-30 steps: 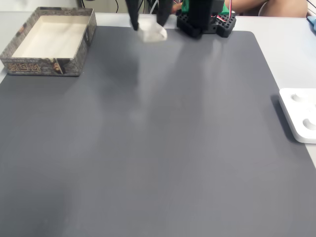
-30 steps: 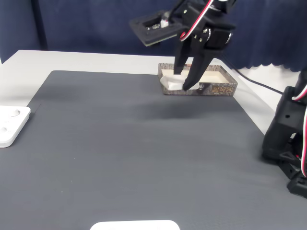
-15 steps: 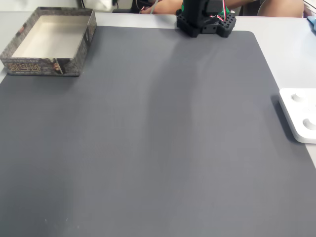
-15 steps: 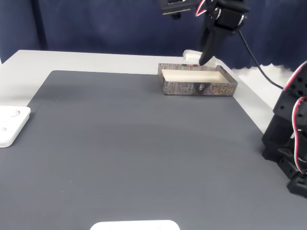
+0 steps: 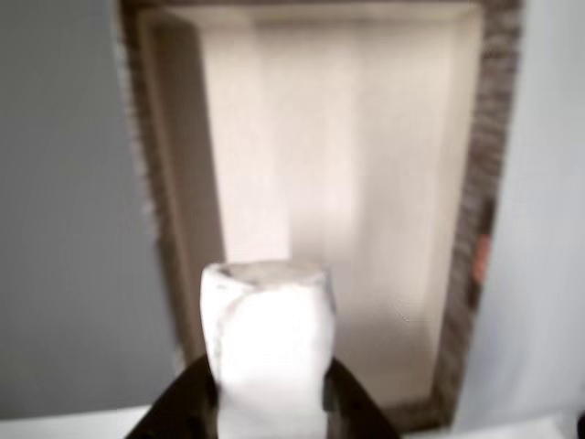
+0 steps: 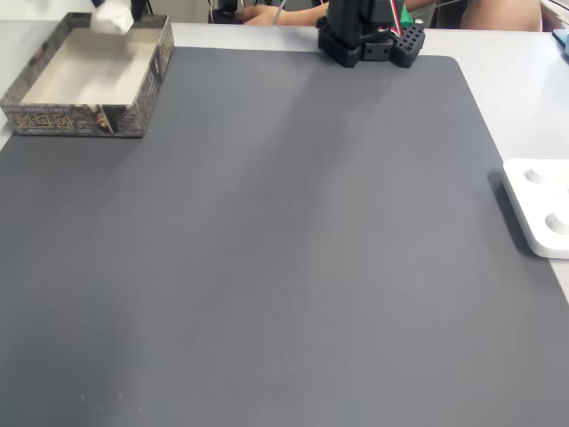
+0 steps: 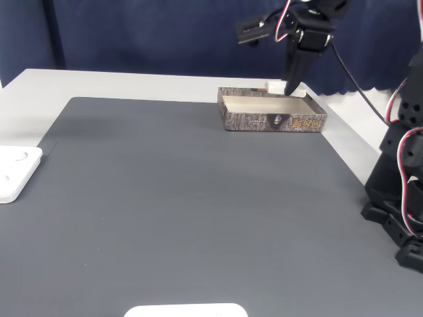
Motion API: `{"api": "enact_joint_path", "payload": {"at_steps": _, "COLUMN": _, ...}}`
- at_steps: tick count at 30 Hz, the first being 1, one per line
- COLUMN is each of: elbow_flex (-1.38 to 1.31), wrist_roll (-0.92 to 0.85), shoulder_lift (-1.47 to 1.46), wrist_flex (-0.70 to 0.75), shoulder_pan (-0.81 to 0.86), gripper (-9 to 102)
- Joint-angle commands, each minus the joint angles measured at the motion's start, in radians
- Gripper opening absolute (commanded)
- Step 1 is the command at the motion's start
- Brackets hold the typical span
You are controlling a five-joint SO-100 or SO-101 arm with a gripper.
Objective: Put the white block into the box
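I had the block (image 5: 267,352) clamped in the gripper (image 5: 265,402), hanging over the box (image 5: 489,183) near its 6 o'clock wall in the other view. Carry done; release remained.

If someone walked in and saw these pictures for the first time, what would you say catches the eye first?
Probably the white block, held level in the tool right over the box in the other view, with the cream inside of the box below it. In a fixed view the box sits at the far edge of a big dark grey mat, with the black arm reaching down over it.
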Motion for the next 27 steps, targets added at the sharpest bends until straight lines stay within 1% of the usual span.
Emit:
{"api": "enact_joint_path", "payload": {"at_steps": 1, "elbow_flex": -0.147, "wrist_roll": 0.023, "shoulder_lift": -0.066, "wrist_flex": -0.021, "shoulder_pan": -0.008, "gripper": -2}}
{"api": "enact_joint_path", "payload": {"at_steps": 8, "elbow_flex": -0.293, "wrist_roll": 0.026, "shoulder_lift": -0.218, "wrist_flex": -0.037, "shoulder_pan": -0.026, "gripper": -2}}
{"api": "enact_joint_path", "payload": {"at_steps": 13, "elbow_flex": -0.347, "wrist_roll": 0.028, "shoulder_lift": -0.272, "wrist_flex": -0.037, "shoulder_pan": -0.040, "gripper": -2}}
{"api": "enact_joint_path", "payload": {"at_steps": 27, "elbow_flex": -0.354, "wrist_roll": 0.028, "shoulder_lift": -0.316, "wrist_flex": -0.054, "shoulder_pan": -0.069, "gripper": -2}}
